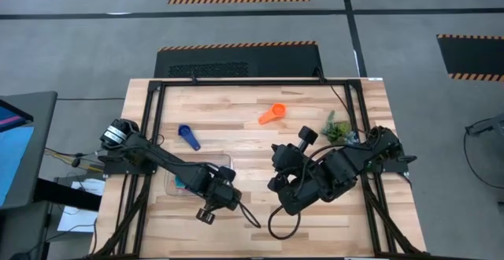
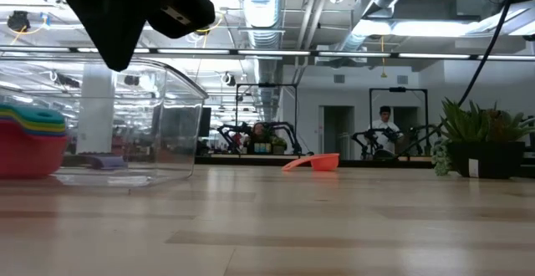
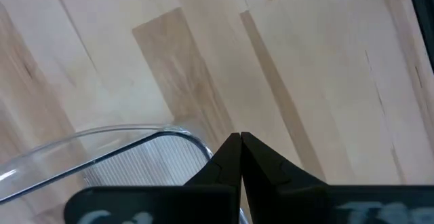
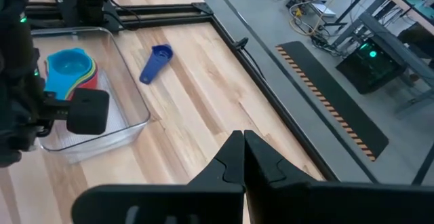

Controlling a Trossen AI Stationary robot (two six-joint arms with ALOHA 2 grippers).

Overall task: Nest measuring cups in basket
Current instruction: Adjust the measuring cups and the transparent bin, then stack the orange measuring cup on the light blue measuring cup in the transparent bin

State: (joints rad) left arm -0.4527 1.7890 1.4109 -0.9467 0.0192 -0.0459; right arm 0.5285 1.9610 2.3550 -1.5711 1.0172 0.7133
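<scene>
The clear basket (image 1: pixel 175 183) stands on the table's near left part. Nested measuring cups (image 4: pixel 71 68) sit in it, a light blue one on top and a red one (image 2: pixel 32 146) at the bottom. A dark blue cup (image 1: pixel 189 137) lies on the table beyond the basket. An orange cup (image 1: pixel 272 114) lies near the far middle. My left gripper (image 3: pixel 240 140) is shut and hovers at the basket's rounded corner (image 3: pixel 184 134). My right gripper (image 4: pixel 243 137) is shut, above the table's middle, and points toward the table's far left edge.
A small dark-green plant (image 1: pixel 337 128) stands near the right edge, by the right arm. A black frame (image 1: pixel 236 83) runs along the table's far and side edges. Bare wood lies between the basket and the orange cup. People show far off in the room (image 2: pixel 384 125).
</scene>
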